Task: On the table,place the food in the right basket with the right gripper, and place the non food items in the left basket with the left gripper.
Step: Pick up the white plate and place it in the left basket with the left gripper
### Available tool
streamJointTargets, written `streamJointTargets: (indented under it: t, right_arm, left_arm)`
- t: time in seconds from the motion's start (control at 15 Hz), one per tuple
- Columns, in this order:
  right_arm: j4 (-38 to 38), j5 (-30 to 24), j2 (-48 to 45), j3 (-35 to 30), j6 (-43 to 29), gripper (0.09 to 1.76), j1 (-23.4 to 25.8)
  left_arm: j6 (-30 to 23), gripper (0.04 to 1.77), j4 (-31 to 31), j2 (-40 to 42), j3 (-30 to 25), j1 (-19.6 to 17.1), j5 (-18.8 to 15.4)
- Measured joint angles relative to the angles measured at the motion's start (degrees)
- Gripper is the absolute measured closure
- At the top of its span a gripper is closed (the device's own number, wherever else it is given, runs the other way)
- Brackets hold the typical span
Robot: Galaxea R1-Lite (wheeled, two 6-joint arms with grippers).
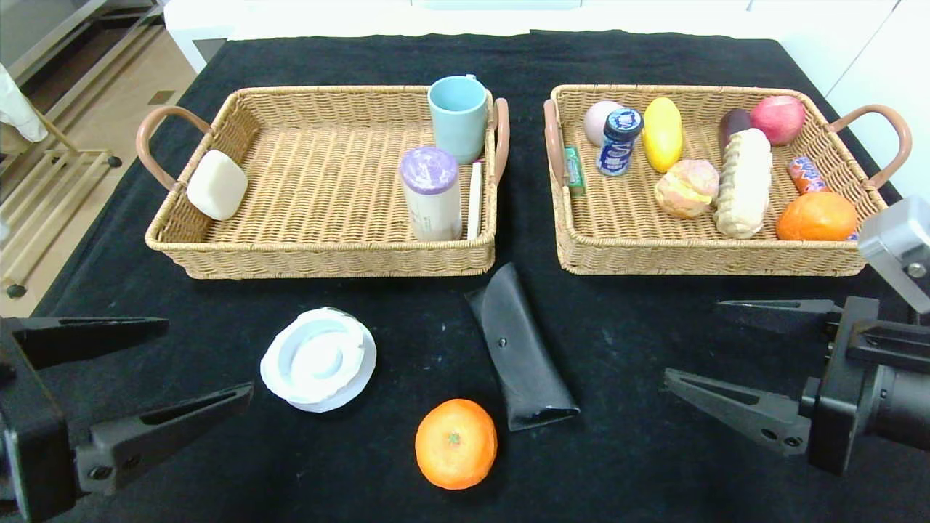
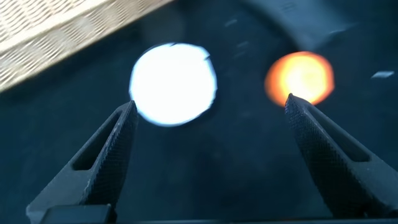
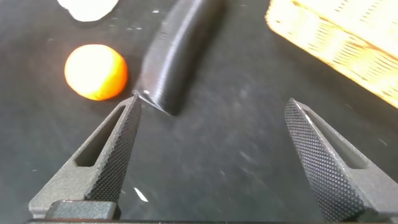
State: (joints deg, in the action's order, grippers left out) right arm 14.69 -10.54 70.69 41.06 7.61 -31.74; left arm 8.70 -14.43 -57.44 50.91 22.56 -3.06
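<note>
Presently, on the table (image 1: 654,436), black-covered:
Left gripper (image 1: 203,363): near left, above the cloth, fingers spread wide apart and holding nothing; its wrist view looks past the fingertips at the white lid and the orange.
Right gripper (image 1: 697,345): near right, above the cloth in front of the right basket, fingers wide apart, nothing between them.
Orange on the table (image 1: 456,443): near centre, loose on the cloth, just left of the near end of the black case.
Black case (image 1: 519,349): a dark pouch lying lengthwise between the baskets' near edge and the orange, its open end nearest.
White lid (image 1: 318,359): round, flat on the cloth, near left of centre, apart from the orange.
Left basket (image 1: 327,258): wicker, far left; holds a white soap-like block (image 1: 217,184) leaning on its left wall, a blue mug (image 1: 458,116) at the far right corner, a purple-capped canister (image 1: 431,192) upright, and a thin white stick (image 1: 474,200) against the right wall.
Right basket (image 1: 697,258): wicker, far right; holds a blue-capped bottle (image 1: 618,142), a yellow mango-like fruit (image 1: 662,134), a pink bun (image 1: 686,188), a long bread loaf (image 1: 744,181), a red apple (image 1: 777,120), a second orange (image 1: 816,216) at the near right corner, and a green pack (image 1: 575,171) by the left wall.
</note>
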Motion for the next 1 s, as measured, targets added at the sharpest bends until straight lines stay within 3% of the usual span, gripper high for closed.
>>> streamJointTargets:
  t: [0.2,0.33,0.47,0.67,1.0]
  right_arm:
    - [0.33,-1.00,-1.68,-1.58,0.00,0.16,2.30]
    - [0.44,-2.66,-2.32,-1.71,-0.01,0.15,4.00]
    - [0.35,-5.85,-2.47,-1.78,-0.06,0.15,6.06]
    - [0.41,-6.51,-2.56,-1.58,-0.11,0.15,7.80]
    - [0.40,-6.57,-2.58,-1.40,-0.11,0.15,8.53]
  left_arm:
    - [-7.44,0.09,-5.68,-6.30,5.05,4.00,11.57]
    - [-12.78,0.09,-7.52,-11.68,7.63,5.16,15.73]
    - [-14.51,0.09,-8.06,-16.37,9.70,5.02,17.01]
    - [-14.87,0.09,-7.89,-21.75,11.43,2.68,17.41]
    - [-14.85,0.09,-5.22,-26.05,11.22,0.00,15.46]
